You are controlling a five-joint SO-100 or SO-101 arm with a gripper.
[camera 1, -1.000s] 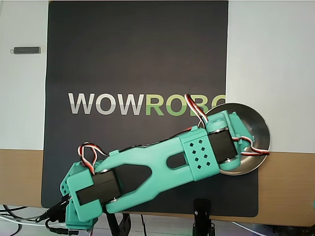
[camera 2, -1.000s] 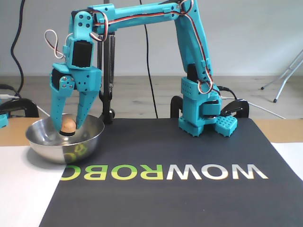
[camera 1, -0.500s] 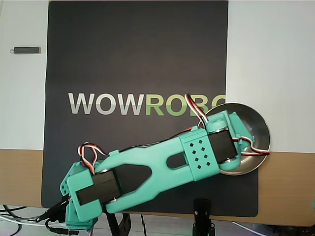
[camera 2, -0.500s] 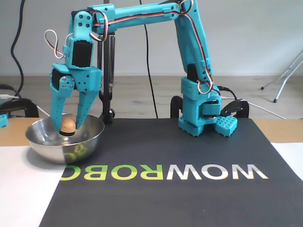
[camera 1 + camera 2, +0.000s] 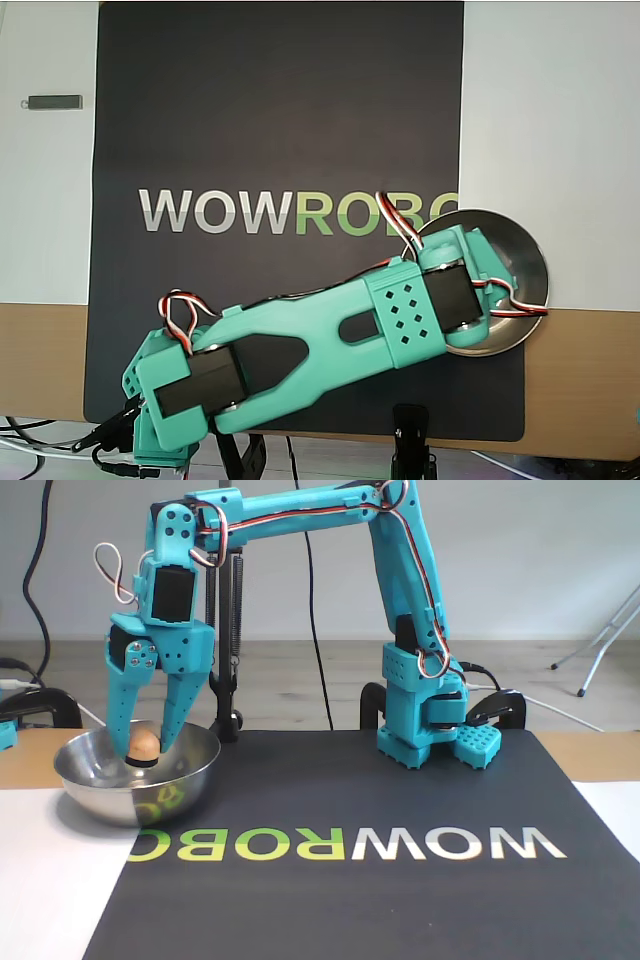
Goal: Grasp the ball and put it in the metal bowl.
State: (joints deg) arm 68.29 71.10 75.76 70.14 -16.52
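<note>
Your gripper (image 5: 146, 755) hangs over the metal bowl (image 5: 185, 775) at the left of the fixed view, its fingers reaching down past the rim with the ball (image 5: 144, 743) between them. The ball looks pinched, low inside the bowl, though you cannot tell whether it already rests on the bottom. In the overhead view the arm (image 5: 320, 345) hides the ball and covers much of the bowl (image 5: 525, 262). If you lift without spreading the fingers, the ball comes back out. Spread them too sharply and it may roll or bounce over the shallow rim onto the dark mat (image 5: 400, 880).
</note>
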